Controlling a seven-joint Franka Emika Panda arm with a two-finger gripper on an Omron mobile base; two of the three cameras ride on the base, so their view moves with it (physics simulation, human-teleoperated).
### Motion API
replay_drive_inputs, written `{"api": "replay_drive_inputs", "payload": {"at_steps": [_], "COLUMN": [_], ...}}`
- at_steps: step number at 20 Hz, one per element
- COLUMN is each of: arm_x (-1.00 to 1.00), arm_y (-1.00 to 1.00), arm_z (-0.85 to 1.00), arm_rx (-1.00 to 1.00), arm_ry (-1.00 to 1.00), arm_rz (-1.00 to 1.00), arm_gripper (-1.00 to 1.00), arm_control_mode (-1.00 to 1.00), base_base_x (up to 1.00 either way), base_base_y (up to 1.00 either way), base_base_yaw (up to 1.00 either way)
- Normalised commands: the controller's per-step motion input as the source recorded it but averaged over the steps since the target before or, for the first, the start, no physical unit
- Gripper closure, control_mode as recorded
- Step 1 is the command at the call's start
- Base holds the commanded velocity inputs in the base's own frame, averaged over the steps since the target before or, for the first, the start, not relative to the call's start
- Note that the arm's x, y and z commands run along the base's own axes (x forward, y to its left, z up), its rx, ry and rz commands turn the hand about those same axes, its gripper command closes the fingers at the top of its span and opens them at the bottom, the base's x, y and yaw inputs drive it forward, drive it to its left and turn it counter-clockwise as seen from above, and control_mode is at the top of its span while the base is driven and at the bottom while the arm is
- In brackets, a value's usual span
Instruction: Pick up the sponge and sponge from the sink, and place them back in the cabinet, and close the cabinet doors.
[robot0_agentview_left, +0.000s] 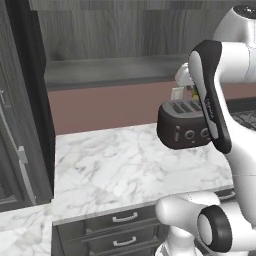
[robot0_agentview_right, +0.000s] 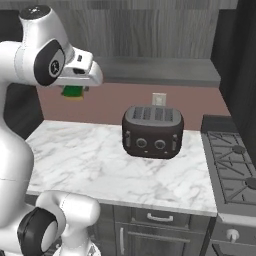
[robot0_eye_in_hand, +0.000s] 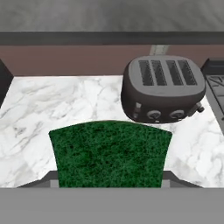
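My gripper (robot0_eye_in_hand: 111, 180) is shut on the sponge (robot0_eye_in_hand: 109, 153), whose dark green top faces the hand camera. From the right base view the sponge (robot0_agentview_right: 74, 92) hangs under the hand, raised high above the marble counter (robot0_agentview_right: 95, 160) and just below the front edge of the cabinet's grey inner shelf (robot0_agentview_right: 160, 70). In the left base view a sliver of the sponge (robot0_agentview_left: 192, 90) peeks out behind the forearm, below the shelf (robot0_agentview_left: 110, 67). The cabinet stands open; one of the cabinet doors (robot0_agentview_left: 20, 115) is swung out at the left, with its long silver handle.
A dark toaster (robot0_agentview_right: 152, 131) stands on the counter against the brown back wall, below and to the right of the hand. A stove top (robot0_agentview_right: 230, 160) adjoins the counter on the right. Base drawers (robot0_agentview_left: 120, 225) run below the counter edge.
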Motion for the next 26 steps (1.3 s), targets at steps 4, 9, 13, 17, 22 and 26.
{"api": "replay_drive_inputs", "payload": {"at_steps": [4, 9, 13, 17, 22, 26], "arm_x": [0.19, 0.34, 0.54, 0.56, 0.58, 0.57], "arm_y": [0.00, 0.00, 0.00, 0.00, 0.00, 0.00], "arm_z": [0.31, 0.30, 0.19, 0.11, 0.00, 0.00], "arm_rx": [0.00, 0.00, 0.00, 0.00, 0.00, 0.00], "arm_ry": [-0.19, -0.16, -0.09, -0.07, -0.03, 0.00], "arm_rz": [0.00, 0.00, 0.00, 0.00, 0.00, 0.00], "arm_gripper": [1.00, 1.00, 1.00, 1.00, 1.00, 1.00], "arm_control_mode": [-1.00, -1.00, -1.00, -1.00, -1.00, -1.00], "base_base_x": [0.00, 0.00, 0.00, 0.00, 0.00, 0.00], "base_base_y": [0.00, 0.00, 0.00, 0.00, 0.00, 0.00], "base_base_yaw": [0.00, 0.00, 0.00, 0.00, 0.00, 0.00]}}
